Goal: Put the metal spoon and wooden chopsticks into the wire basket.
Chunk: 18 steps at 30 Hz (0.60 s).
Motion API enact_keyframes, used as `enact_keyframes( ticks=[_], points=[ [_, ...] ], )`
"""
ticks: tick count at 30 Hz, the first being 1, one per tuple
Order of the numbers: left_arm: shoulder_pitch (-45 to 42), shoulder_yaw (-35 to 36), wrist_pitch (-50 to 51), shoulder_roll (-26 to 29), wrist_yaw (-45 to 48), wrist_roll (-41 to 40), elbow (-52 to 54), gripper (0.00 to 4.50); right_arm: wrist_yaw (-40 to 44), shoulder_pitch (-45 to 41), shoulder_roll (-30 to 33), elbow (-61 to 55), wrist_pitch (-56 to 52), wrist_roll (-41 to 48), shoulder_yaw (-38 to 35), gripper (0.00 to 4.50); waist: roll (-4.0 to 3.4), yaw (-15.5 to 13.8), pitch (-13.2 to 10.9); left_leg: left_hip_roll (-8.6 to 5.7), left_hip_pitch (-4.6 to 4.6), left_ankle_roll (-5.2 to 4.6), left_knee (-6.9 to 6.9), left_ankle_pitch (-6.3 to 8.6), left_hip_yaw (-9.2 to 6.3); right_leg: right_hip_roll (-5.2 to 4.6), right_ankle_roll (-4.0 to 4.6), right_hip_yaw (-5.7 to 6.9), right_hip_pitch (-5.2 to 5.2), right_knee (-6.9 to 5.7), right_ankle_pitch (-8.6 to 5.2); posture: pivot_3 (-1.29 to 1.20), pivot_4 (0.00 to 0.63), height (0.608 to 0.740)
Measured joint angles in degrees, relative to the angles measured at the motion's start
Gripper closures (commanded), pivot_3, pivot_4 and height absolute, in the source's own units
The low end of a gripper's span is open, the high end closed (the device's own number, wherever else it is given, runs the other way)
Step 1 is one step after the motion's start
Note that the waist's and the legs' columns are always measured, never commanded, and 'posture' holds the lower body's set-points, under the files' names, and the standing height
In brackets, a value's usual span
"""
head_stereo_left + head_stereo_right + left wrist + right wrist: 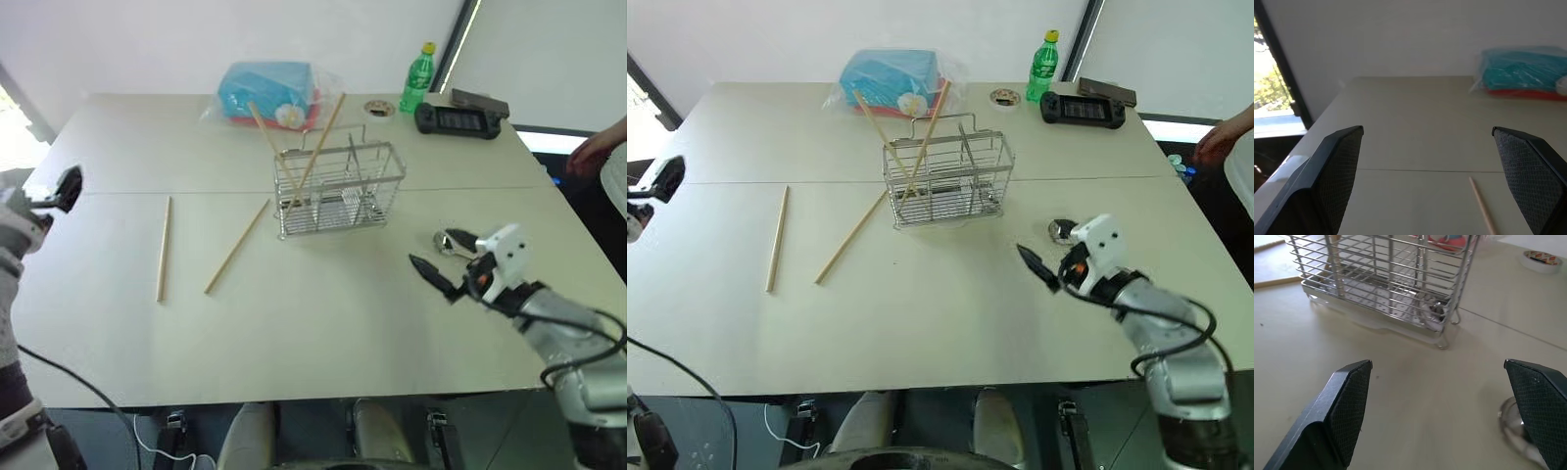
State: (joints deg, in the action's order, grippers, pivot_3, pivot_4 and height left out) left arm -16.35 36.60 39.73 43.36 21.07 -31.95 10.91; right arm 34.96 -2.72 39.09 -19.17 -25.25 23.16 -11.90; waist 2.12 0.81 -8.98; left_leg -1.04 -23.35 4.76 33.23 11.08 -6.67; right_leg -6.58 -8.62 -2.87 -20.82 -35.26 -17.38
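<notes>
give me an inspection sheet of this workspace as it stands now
surface: pale table, seam across it
job's things: two wooden chopsticks lean in the wire basket; two chopsticks on the table; metal spoon lies by the right hand
clutter: blue bag, green bottle, tape roll, black controller
hands: left hand open, empty; right hand open, empty
cables: black cable at the near left edge
surroundings: a person's hand far right
</notes>
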Motion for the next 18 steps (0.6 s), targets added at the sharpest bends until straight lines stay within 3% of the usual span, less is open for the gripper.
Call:
enact_keyframes(
  ticks=[9, 18],
  points=[
    [-4.16, -5.67, 11.14, 7.47, 12.77, -16.51, 11.51, 0.06, 12.16, -21.23, 9.71, 23.08, 1.12, -6.07, 7.2, 0.0, -0.3, 0.31, -0.19, 0.0, 0.02, -0.02, -0.01, 0.0, 0.03, 0.01, -0.14, 0.0, 0.04, 0.03, 0.07, 0.0, 0.15, 0.71],
    [-6.47, -8.99, 15.92, 8.44, 13.05, -26.25, 18.56, 0.06, 30.45, -36.75, 14.77, 48.16, 7.74, -15.73, 18.82, 0.0, -0.51, 0.44, -0.32, 0.0, 0.03, -0.02, 0.01, -0.01, 0.05, 0.02, -0.19, 0.0, 0.04, 0.0, 0.1, 0.0, 0.15, 0.71]
  ],
)
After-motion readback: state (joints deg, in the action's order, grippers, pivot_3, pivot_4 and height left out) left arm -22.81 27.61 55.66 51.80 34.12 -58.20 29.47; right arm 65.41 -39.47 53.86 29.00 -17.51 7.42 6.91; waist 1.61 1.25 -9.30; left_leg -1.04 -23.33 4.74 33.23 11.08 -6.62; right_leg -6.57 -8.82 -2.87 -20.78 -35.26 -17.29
